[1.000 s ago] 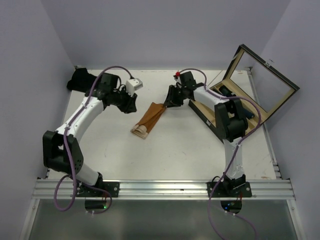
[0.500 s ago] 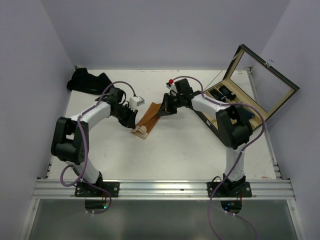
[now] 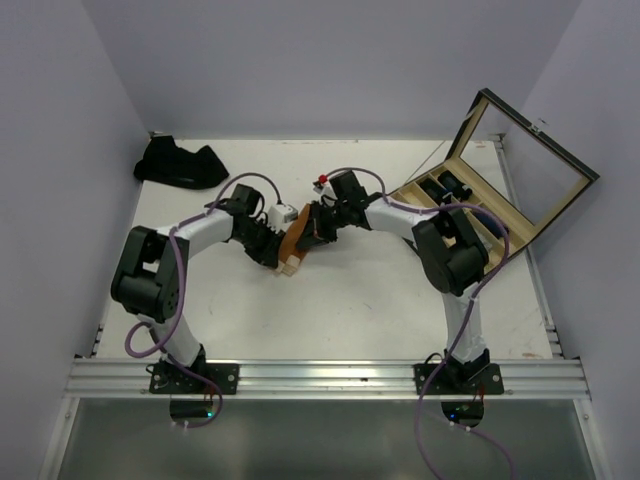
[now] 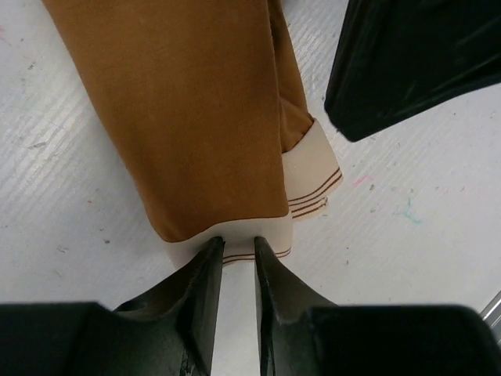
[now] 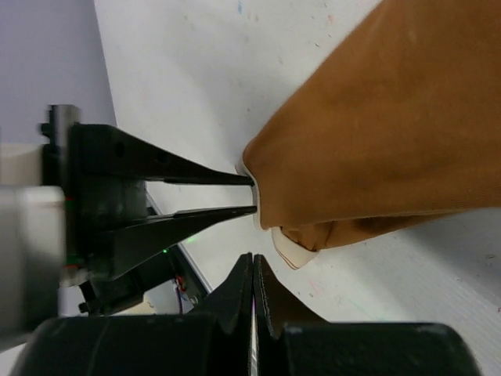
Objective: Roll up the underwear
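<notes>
The rust-orange underwear [image 3: 296,236] lies on the white table folded into a narrow strip, with its cream waistband [image 4: 305,168] at the near end. It fills the left wrist view [image 4: 196,117] and the right wrist view [image 5: 391,141]. My left gripper [image 4: 236,244] has its jaws a narrow gap apart, and its tips rest on the flat waistband edge without bunching it. My right gripper [image 5: 253,257] is shut and empty, its tip just beside the strip's folded corner. Its black fingers [image 4: 391,70] show in the left wrist view. From above, the left gripper [image 3: 279,256] and right gripper [image 3: 309,234] flank the strip.
A pile of dark underwear [image 3: 178,163] lies at the back left corner. The wooden compartment box [image 3: 505,243] stands open at the right with its glass lid [image 3: 530,160] raised. Dark rolled pieces [image 3: 455,185] sit inside it.
Both grippers have closed in on the orange underwear. The left came nearer, to the waistband end. The right moved left and nearer along the strip.
</notes>
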Controlling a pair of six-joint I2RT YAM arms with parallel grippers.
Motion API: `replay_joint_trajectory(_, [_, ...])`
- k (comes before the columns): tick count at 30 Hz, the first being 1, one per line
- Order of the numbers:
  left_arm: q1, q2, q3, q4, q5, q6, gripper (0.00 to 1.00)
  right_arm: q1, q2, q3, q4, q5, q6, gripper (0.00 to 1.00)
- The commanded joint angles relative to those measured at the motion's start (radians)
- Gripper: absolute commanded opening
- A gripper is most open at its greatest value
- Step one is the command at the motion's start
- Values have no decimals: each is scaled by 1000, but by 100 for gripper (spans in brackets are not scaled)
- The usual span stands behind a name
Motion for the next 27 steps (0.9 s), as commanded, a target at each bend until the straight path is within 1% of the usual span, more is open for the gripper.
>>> replay_joint_trajectory(1, [4, -13, -24, 58, -48, -17, 28, 11, 33, -19, 9, -31, 22, 1])
replay_joint_trajectory(2, [4, -23, -27, 63, -42, -18, 30, 22, 41, -17, 8, -21, 3, 1])
replay_joint_trajectory(3, [4, -35, -33, 67, -17, -18, 35, 29, 53, 1, -3, -13, -14, 2])
replay_joint_trajectory(5, [4, -84, -40, 84, 1, -14, 38, 40, 111, 36, -88, 19, -63, 2])
replay_joint_trajectory(7, [9, -134, -55, 101, 38, -2, 46, 42, 147, 62, -112, 32, -86, 1])
replay_joint_trajectory(8, [18, -194, -66, 127, 49, 3, 53, 39, 174, 79, -165, 71, -129, 0])
replay_joint_trajectory(9, [22, -225, -66, 138, 49, 5, 57, 35, 185, 90, -181, 76, -152, 0])
replay_joint_trajectory(10, [28, -277, -63, 146, 55, 8, 63, 34, 193, 104, -237, 84, -180, 0])
replay_joint_trajectory(11, [35, -299, -56, 143, 61, 24, 69, 28, 198, 113, -258, 87, -238, 0])
replay_joint_trajectory(13, [53, -337, -41, 135, 98, 31, 97, 22, 182, 135, -307, 121, -307, 0])
replay_joint_trajectory(14, [64, -368, -24, 130, 116, 28, 100, 8, 156, 135, -331, 125, -364, 0])
replay_joint_trajectory(16, [85, -403, -10, 138, 84, -3, 100, -10, 126, 135, -373, 134, -422, 0])
replay_joint_trajectory(17, [88, -411, 14, 132, 76, -11, 100, -33, 113, 141, -389, 127, -489, 0])
replay_joint_trajectory(18, [93, -420, 23, 132, 49, -12, 100, -46, 84, 158, -406, 110, -529, 0])
replay_joint_trajectory(19, [94, -440, 28, 155, 23, -23, 100, -58, 75, 176, -463, 78, -571, 0])
replay_joint_trajectory(20, [96, -448, 33, 167, -8, -66, 100, -76, 63, 196, -489, 64, -647, 0])
replay_joint_trajectory(21, [97, -452, 31, 179, -69, -86, 100, -84, 35, 226, -500, 43, -671, 1])
replay_joint_trajectory(22, [99, -454, 33, 181, -92, -100, 100, -90, 20, 242, -502, 5, -691, 2])
replay_joint_trajectory(23, [99, -449, 36, 163, -98, -91, 100, -93, 7, 257, -491, -19, -703, 4])
replay_joint_trajectory(24, [108, -448, 40, 149, -17, -57, 100, -90, -2, 283, -467, -39, -686, 10])
replay_joint_trajectory(25, [119, -448, 39, 115, 34, -11, 100, -87, -11, 293, -403, -66, -656, 13])
replay_joint_trajectory(26, [128, -451, 31, 115, 52, 42, 94, -74, -8, 305, -375, -83, -577, 15])
replay_joint_trajectory(27, [130, -451, 20, 126, 28, 43, 90, -61, 3, 337, -355, -86, -545, 18])
